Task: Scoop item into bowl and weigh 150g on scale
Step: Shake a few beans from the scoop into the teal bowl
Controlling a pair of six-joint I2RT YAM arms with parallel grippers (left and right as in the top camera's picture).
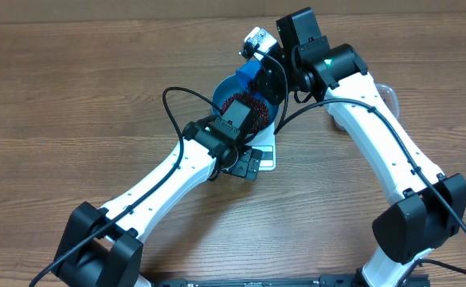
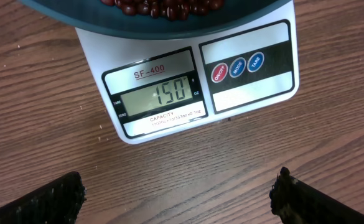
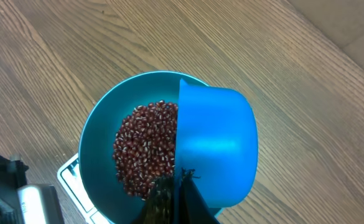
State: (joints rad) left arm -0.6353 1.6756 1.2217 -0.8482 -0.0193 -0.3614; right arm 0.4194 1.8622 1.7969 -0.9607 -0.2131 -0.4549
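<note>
One view alone, left wrist, shows the scale (image 2: 196, 81) reading 150.

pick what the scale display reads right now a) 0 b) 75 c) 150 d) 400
c, the display on the scale shows 150, with the bowl of beans sitting on it.
</note>
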